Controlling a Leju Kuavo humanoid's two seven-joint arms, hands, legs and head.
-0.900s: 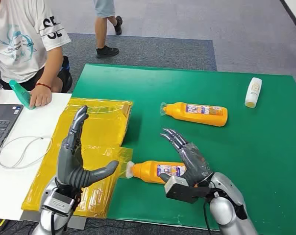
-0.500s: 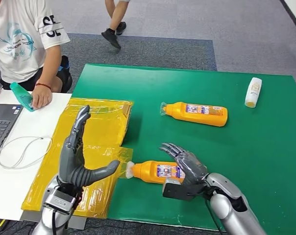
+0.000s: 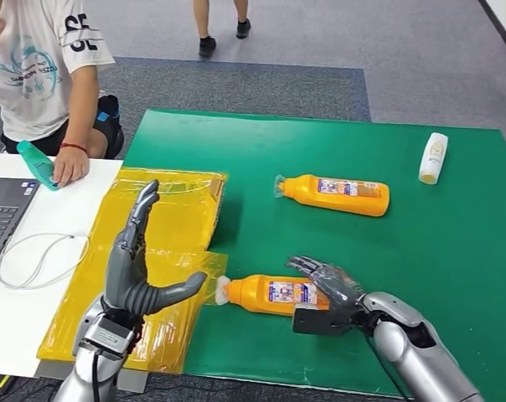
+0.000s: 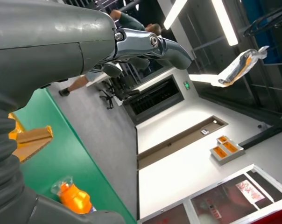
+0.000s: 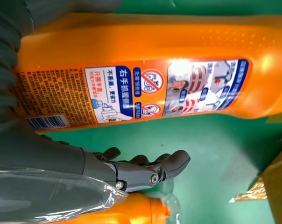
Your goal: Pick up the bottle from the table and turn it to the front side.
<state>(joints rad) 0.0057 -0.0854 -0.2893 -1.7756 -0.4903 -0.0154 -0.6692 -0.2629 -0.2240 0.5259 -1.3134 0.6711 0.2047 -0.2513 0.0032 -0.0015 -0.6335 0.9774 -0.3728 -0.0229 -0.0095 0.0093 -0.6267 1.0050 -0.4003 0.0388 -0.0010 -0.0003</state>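
My right hand's fingers point(image 3: 313, 268) are spread apart and reach low over the base end of the near orange bottle point(image 3: 270, 293), clamped on nothing (I cannot tell whether they touch it). That bottle lies on its side on the green desk point(image 3: 427, 276), cap toward the yellow sheet point(image 3: 168, 226). My left hand point(image 3: 133, 268) is raised over the sheet, fingers apart and empty; a second orange bottle point(image 3: 333, 194) lies farther back.

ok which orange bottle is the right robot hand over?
The near orange bottle, under the right robot hand; the far orange bottle lies apart, untouched.
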